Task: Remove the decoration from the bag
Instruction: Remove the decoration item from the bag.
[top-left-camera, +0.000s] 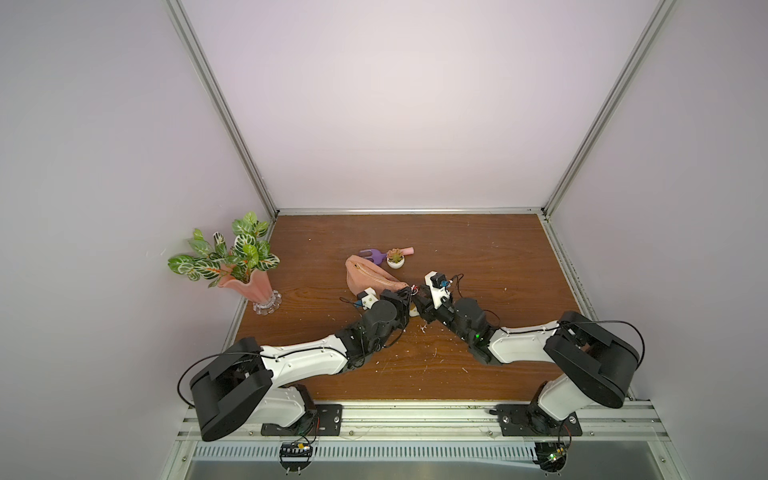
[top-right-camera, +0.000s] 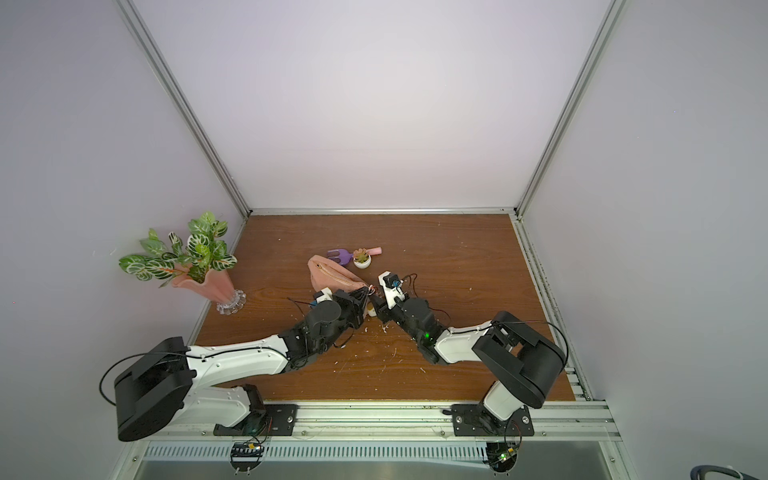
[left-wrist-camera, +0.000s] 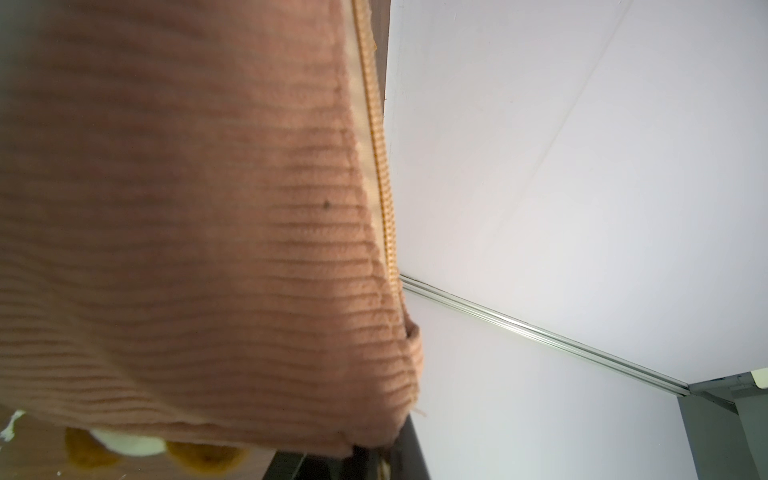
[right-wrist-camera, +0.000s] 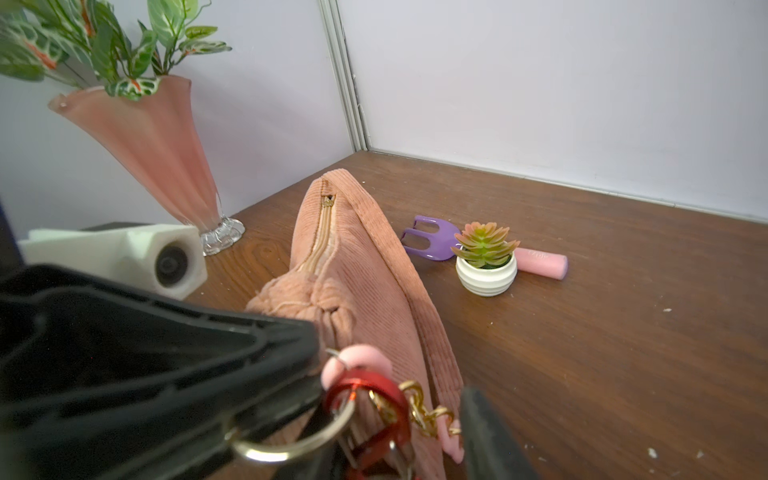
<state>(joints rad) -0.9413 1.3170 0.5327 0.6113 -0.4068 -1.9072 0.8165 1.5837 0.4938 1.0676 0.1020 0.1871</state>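
The salmon corduroy bag (top-left-camera: 370, 276) (top-right-camera: 332, 274) lies on the wooden table, zipper up. My left gripper (top-left-camera: 409, 293) (left-wrist-camera: 365, 453) is shut on its near end, and the fabric (left-wrist-camera: 187, 208) fills the left wrist view. A red clip (right-wrist-camera: 374, 390), a silver ring (right-wrist-camera: 291, 444) and a gold chain (right-wrist-camera: 419, 411) hang at that end. My right gripper (top-left-camera: 419, 297) (right-wrist-camera: 395, 440) stands open with its jaws on either side of the red clip, a gap showing beside one finger (right-wrist-camera: 490, 436). The cream and brown decoration (top-left-camera: 413, 311) (left-wrist-camera: 124, 446) hangs below, mostly hidden.
A pink vase with leaves (top-left-camera: 249, 286) stands at the table's left edge. Behind the bag are a small potted succulent (top-left-camera: 395, 258) and a purple toy fork (top-left-camera: 372, 254) with a pink handle (top-left-camera: 408, 251). White crumbs dot the front of the table. Walls enclose three sides.
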